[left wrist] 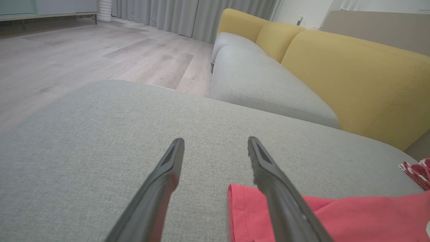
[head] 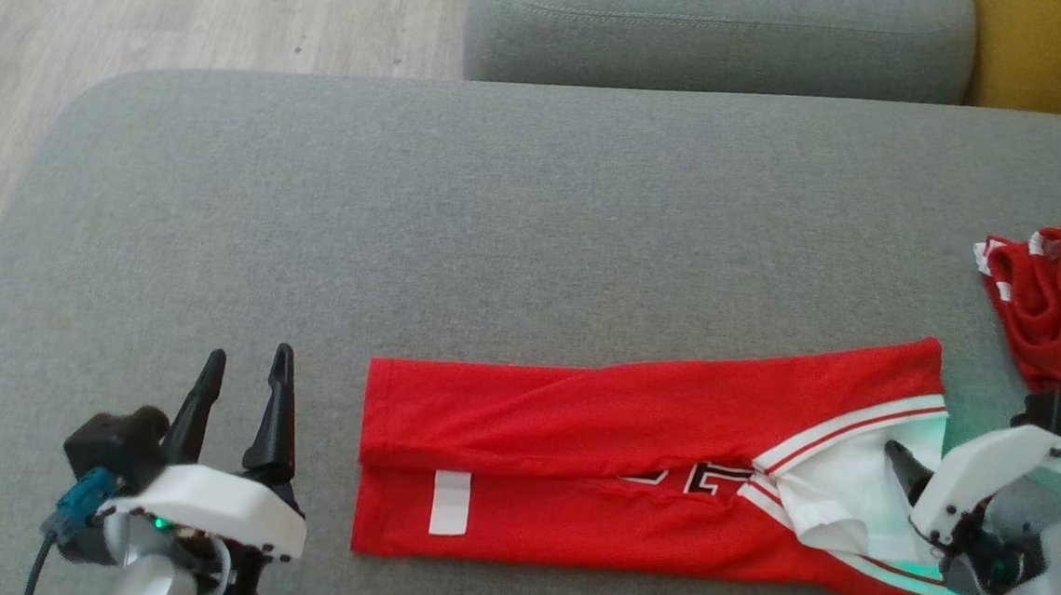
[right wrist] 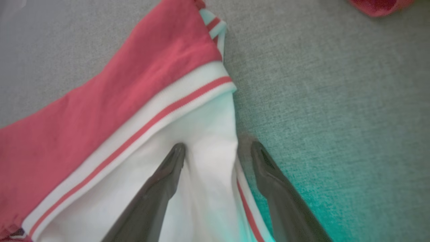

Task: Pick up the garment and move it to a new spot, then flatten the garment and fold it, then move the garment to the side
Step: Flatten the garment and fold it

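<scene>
Right gripper seen along its own two dark fingers, which stand spread wide with nothing clamped; one finger lies over the white inner cloth of the red garment, the other just past its hem, over the grey cushion; a white band with a thin red stripe runs diagonally across the garment; green light tints the cushion at lower right; a second red cloth shows at the top edge, well apart.

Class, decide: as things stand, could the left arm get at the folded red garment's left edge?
Probably yes: the left tool stands open beside the garment, bare cushion between them, nothing in the way.
</scene>
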Motion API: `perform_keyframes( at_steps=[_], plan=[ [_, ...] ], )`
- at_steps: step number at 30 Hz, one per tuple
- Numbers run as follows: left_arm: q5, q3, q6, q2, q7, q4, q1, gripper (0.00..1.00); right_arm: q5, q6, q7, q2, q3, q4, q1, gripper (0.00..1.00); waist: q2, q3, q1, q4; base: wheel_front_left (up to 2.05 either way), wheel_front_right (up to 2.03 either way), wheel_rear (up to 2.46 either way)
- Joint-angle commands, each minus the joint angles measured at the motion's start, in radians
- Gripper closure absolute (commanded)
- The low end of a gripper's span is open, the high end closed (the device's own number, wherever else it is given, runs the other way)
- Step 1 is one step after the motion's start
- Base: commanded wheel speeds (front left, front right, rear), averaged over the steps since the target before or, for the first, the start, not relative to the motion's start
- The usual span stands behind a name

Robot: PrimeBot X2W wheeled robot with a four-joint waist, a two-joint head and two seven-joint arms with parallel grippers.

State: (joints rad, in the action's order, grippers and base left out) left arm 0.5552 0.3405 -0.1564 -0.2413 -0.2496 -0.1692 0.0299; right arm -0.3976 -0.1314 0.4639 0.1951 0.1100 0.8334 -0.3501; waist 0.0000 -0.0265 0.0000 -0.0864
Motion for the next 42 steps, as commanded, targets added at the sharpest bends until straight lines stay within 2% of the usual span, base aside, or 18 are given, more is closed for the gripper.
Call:
perform_keyframes(
  at_steps=[1, 4, 5, 7, 9, 14, 18, 23, 28, 31, 32, 38, 42],
  plan=[
    [-0.009, -0.049, 0.008, -0.006, -0.012, 0.024, 0.064, 0.0, 0.003, 0.001, 0.024, -0.017, -0.021, 0.005, -0.018, 0.0, 0.0, -0.001, 0.0, -0.004, 0.0, 0.0, 0.0],
    [-0.012, -0.051, 0.011, -0.003, -0.012, 0.014, 0.066, 0.0, -0.027, 0.001, 0.115, -0.051, -0.014, 0.044, -0.028, 0.0, 0.0, 0.001, 0.0, -0.011, 0.0, 0.0, 0.0],
    [-0.013, -0.053, 0.011, -0.002, -0.012, 0.012, 0.065, 0.0, -0.036, 0.001, 0.148, -0.059, -0.017, 0.053, -0.028, 0.04, 0.0, 0.002, 0.0, -0.013, 0.0, 0.0, 0.0],
    [-0.014, -0.056, 0.01, 0.0, -0.012, 0.011, 0.064, 0.0, -0.047, 0.001, 0.197, -0.068, -0.025, 0.059, -0.026, 0.55, 0.0, 0.005, 0.0, -0.015, 0.0, 0.0, 0.0],
    [-0.015, -0.06, 0.01, 0.001, -0.012, 0.009, 0.061, 0.0, -0.057, 0.001, 0.209, -0.075, -0.028, 0.046, -0.029, 1.0, 0.0, 0.007, 0.0, -0.015, 0.0, 0.0, 0.0],
    [-0.017, -0.066, 0.011, 0.009, -0.012, 0.008, 0.057, 0.0, -0.069, 0.001, 0.143, -0.065, -0.015, -0.015, -0.054, 1.0, 0.0, 0.011, 0.0, -0.007, 0.0, 0.0, 0.0],
    [-0.02, -0.068, 0.017, 0.018, -0.012, 0.005, 0.053, 0.0, -0.061, 0.001, 0.114, -0.012, -0.002, -0.056, -0.076, 1.0, 0.0, 0.015, 0.0, 0.003, 0.0, 0.0, 0.0],
    [-0.022, -0.076, 0.022, 0.028, -0.012, -0.001, 0.04, 0.0, -0.05, 0.001, 0.126, 0.085, 0.015, -0.126, -0.074, 1.0, 0.0, 0.028, 0.0, 0.015, 0.0, 0.0, 0.0],
    [-0.022, -0.085, 0.021, 0.035, -0.012, -0.008, 0.022, 0.0, -0.076, 0.001, 0.191, 0.129, 0.024, -0.253, -0.05, 1.0, 0.0, 0.047, 0.0, 0.032, 0.0, 0.0, 0.0],
    [-0.023, -0.089, 0.02, 0.039, -0.012, -0.012, 0.018, 0.0, -0.112, 0.001, 0.255, 0.118, 0.016, -0.368, -0.026, 1.0, 0.0, 0.056, 0.0, 0.038, 0.0, 0.0, 0.0],
    [-0.023, -0.089, 0.02, 0.039, -0.012, -0.012, 0.018, 0.0, -0.112, 0.001, 0.255, 0.118, 0.016, -0.368, -0.026, 1.0, 0.0, 0.056, 0.0, 0.038, 0.0, 0.0, 0.0],
    [-0.023, -0.089, 0.027, 0.052, -0.012, -0.024, 0.017, 0.0, -0.203, 0.001, 0.391, 0.022, -0.038, -0.627, 0.056, 1.0, 0.0, 0.062, 0.0, 0.021, 0.0, 0.0, 0.0],
    [-0.023, -0.09, 0.033, 0.058, -0.012, -0.037, 0.022, 0.0, -0.253, 0.001, 0.448, -0.048, -0.096, -0.723, 0.091, 1.0, 0.0, 0.063, 0.0, -0.014, 0.0, 0.0, 0.0]
  ],
)
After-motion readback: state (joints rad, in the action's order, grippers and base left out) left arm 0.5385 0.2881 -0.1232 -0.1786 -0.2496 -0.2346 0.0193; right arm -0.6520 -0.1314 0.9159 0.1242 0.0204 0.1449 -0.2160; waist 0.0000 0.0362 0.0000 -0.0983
